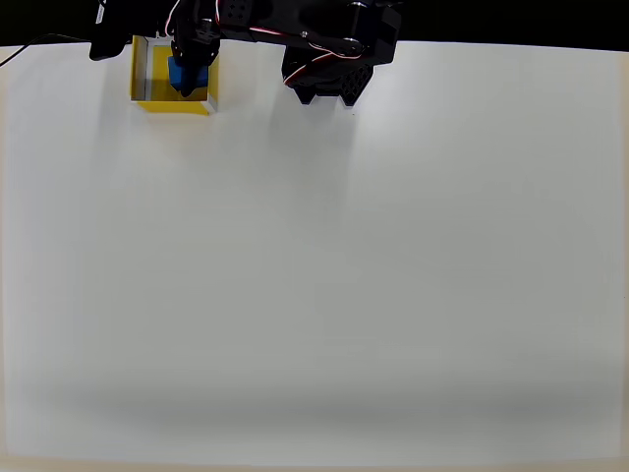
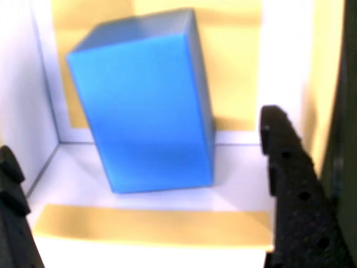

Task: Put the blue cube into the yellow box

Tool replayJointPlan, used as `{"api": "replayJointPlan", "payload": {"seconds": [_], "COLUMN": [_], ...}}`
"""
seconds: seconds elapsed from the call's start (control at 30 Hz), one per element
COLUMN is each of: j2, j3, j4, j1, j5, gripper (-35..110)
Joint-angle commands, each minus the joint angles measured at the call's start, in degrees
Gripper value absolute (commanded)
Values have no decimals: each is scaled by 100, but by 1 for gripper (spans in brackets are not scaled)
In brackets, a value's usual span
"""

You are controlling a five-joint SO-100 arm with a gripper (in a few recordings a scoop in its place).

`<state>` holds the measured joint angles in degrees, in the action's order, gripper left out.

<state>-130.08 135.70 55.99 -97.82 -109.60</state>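
Gripper (image 2: 150, 195): open, fingers apart on either side of the cube, not touching it.
Cube (image 2: 142, 106): just ahead, between the fingers, standing tilted on the box floor, long axis roughly upright.
Box (image 1: 143, 96): directly below the gripper.
Judgement: cube delivered; likely only retreat left.

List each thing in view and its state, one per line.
blue cube: inside the yellow box, tilted, free of the fingers.
yellow box: open-topped, upright on the table, holding the cube.
gripper: open, over the box, a finger on either side of the cube.
table: white, bearing the box near the top edge of the overhead view.
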Motion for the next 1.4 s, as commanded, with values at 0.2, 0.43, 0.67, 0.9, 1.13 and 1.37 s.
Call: {"api": "replayJointPlan", "payload": {"seconds": [0.2,0.43,0.67,0.9,1.13,1.37], "j2": [-1081,-2065,-2795,-3261,-4430,-5511], "j3": [-1802,-1995,-1608,-712,1283,2751], "j4": [448,773,1160,949,404,1037], "j1": [176,2101,4623,7225,9105,9835], "j5": [-325,202,-53,88,404,431], "gripper": [44,40,32,12,0,0]}}
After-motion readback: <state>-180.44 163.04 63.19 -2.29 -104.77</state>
